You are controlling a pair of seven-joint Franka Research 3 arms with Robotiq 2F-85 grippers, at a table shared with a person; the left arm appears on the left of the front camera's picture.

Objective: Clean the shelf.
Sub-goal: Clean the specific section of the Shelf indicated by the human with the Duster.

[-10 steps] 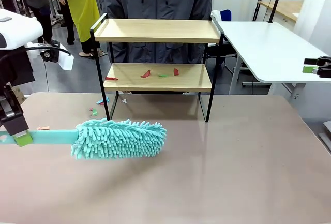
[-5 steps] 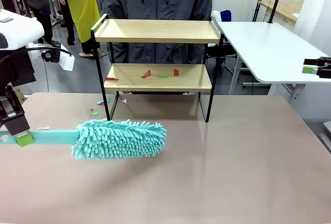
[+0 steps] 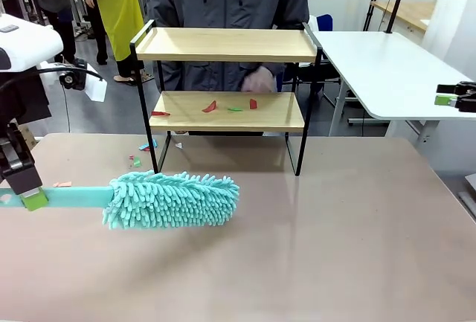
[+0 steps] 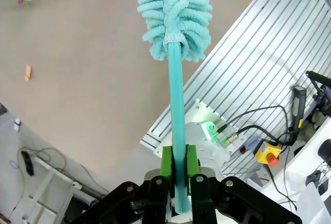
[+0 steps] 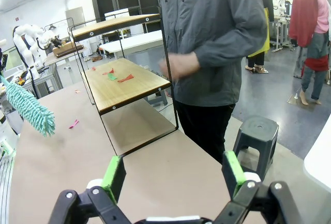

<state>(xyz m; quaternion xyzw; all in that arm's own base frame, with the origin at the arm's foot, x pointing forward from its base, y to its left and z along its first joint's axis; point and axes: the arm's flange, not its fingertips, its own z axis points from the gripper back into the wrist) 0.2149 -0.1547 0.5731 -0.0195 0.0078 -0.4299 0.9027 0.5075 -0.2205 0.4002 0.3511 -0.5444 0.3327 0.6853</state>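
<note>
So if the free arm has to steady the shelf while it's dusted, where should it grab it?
Probably the raised black rail at the top right end of the shelf, with the open right gripper coming in from the right side. The rail is a thin bar standing clear above the board, so the jaws should close around it.
</note>
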